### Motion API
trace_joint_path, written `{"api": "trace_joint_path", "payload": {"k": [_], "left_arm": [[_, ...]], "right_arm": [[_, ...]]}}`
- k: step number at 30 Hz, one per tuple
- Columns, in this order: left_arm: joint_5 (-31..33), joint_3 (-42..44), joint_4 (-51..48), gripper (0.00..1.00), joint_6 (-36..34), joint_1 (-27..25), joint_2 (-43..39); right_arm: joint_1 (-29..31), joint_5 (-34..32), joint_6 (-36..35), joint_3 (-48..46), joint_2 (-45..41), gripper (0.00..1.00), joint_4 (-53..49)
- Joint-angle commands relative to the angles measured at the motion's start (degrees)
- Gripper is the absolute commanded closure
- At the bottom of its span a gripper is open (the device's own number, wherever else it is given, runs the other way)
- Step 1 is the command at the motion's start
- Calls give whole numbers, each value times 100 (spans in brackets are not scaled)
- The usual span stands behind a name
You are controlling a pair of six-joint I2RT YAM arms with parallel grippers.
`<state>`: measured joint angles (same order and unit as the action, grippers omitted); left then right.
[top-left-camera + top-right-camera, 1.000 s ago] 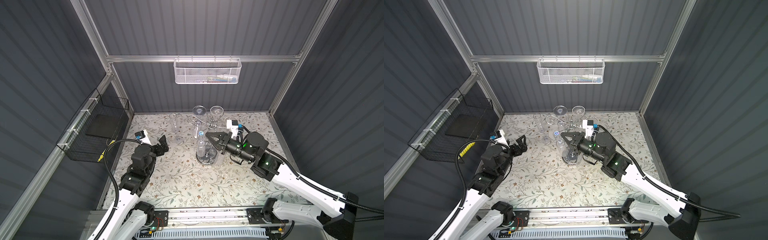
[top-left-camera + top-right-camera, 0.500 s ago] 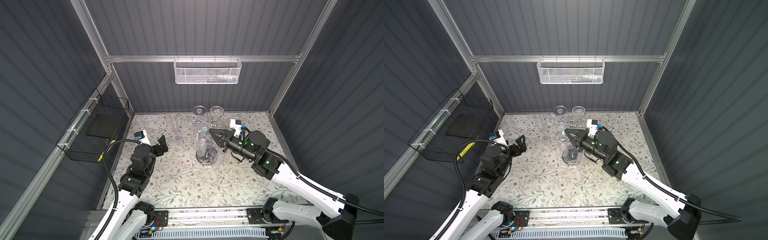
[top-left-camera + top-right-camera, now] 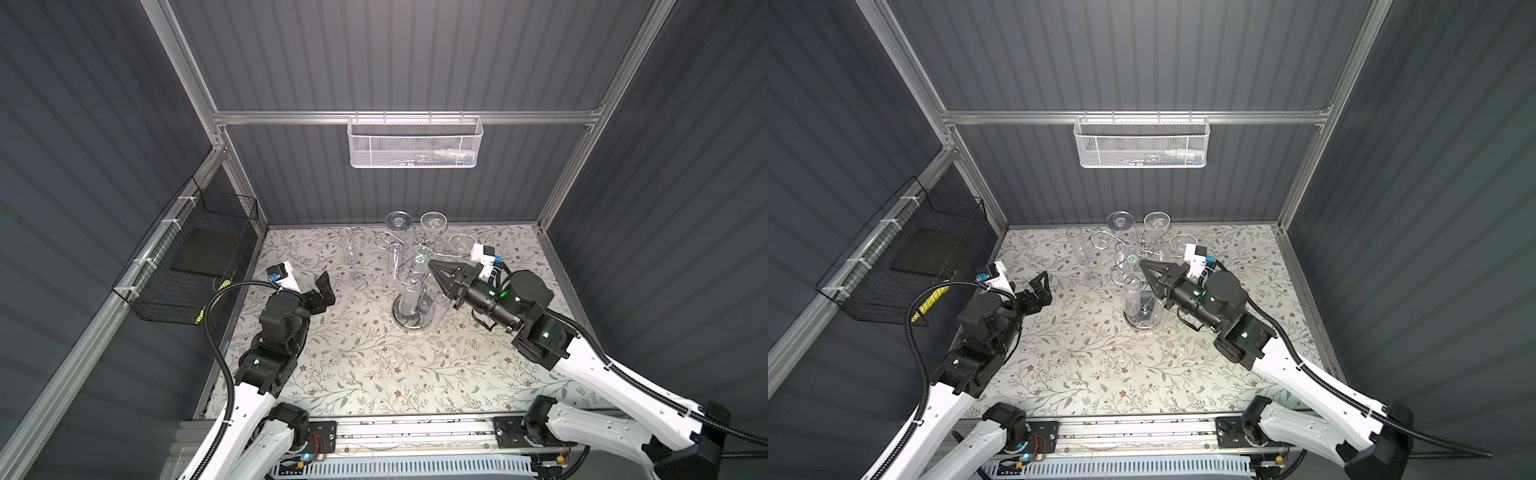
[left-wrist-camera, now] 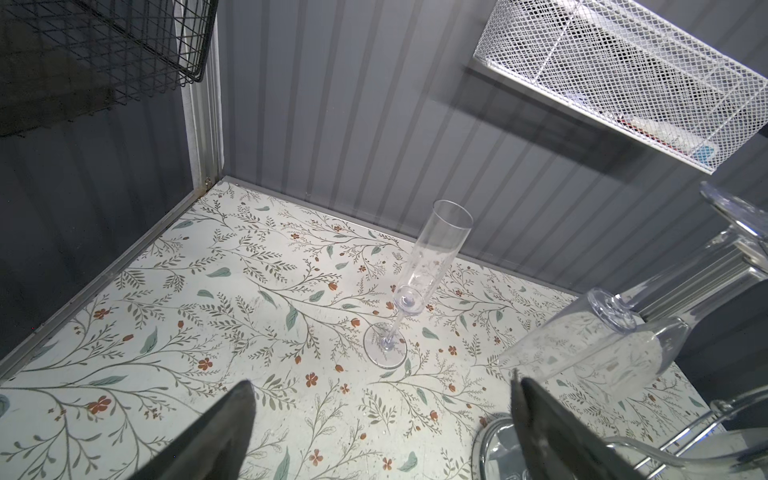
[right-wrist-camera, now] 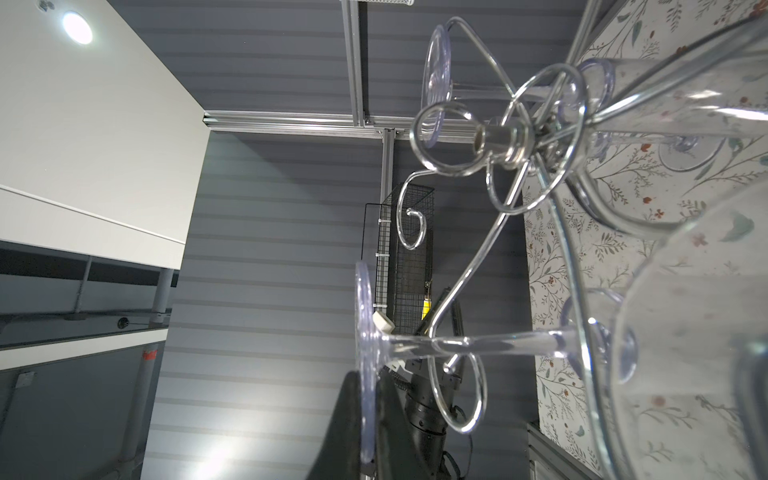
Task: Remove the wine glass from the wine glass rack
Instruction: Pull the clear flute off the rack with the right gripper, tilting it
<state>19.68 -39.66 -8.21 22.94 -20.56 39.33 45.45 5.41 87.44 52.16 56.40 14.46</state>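
**Right gripper clamped on the foot of a glass hanging from the rack**

Both top views show me the wine glass rack (image 3: 405, 318) (image 3: 1142, 320) with its round mirror base flat on the floral table cover (image 3: 374, 374) and its chrome scroll arms spread above.

(a) The wine glass (image 3: 420, 259) (image 3: 1132, 259) hangs upside down from the rack's arm on the side facing the right arm, with its foot uppermost. In the right wrist view its stem (image 5: 478, 345) lies across the curl of one scroll arm, so I read it as still on the rack (image 5: 503, 141).

(b) The right gripper (image 3: 431, 263) (image 3: 1142, 264) (image 5: 368, 382) reaches in level with the top of the rack. Its jaws are closed tight on the clear foot disc of the wine glass. The right wrist view shows the disc edge-on, pinched between the two dark fingers (image 5: 345, 424).

(c) The left gripper (image 3: 322, 291) (image 3: 1040, 286) (image 4: 382, 415) hangs over the cover to the left of the rack and apart from it. Its jaws are spread wide and I see nothing between them.

(d) A champagne flute (image 3: 351, 257) (image 3: 1084, 253) (image 4: 419, 282) stands upright on the cover, left of the rack and not touching it.

(e) Other glasses (image 3: 398, 220) hang foot-up from the arms on the rack's far side.

(f) A white mesh basket (image 3: 415, 145) is mounted on the back wall, above and behind the rack. A black wire basket (image 3: 199, 257) is on the side wall, well to the left of the rack.
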Motion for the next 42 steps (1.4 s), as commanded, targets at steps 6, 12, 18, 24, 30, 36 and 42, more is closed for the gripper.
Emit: {"api": "trace_joint_path", "payload": {"k": [6, 12, 18, 24, 30, 36, 42], "left_arm": [[14, -135, -111, 2, -36, 25, -57], [-5, -222, -253, 2, 209, 25, -123], [-113, -294, -392, 2, 608, 25, -266], [-100, -661, -760, 2, 858, 26, -294], [107, -955, -1109, 2, 1411, 32, -449], [253, -1281, -1527, 3, 1788, 25, -609], [439, -1468, -1888, 3, 2058, 25, -748]], "right_arm": [[-12, -96, -25, -161, -408, 100, -142], [-10, 69, -393, -89, -645, 100, -614], [-16, 661, -714, -96, -801, 100, -727], [-17, 1288, -1153, -27, -951, 100, -1042], [-8, 2313, -1546, 183, -818, 100, -1056], [51, 3232, -2018, 400, -623, 100, -855], [60, 3676, -2719, 845, -531, 100, -1318]]}}
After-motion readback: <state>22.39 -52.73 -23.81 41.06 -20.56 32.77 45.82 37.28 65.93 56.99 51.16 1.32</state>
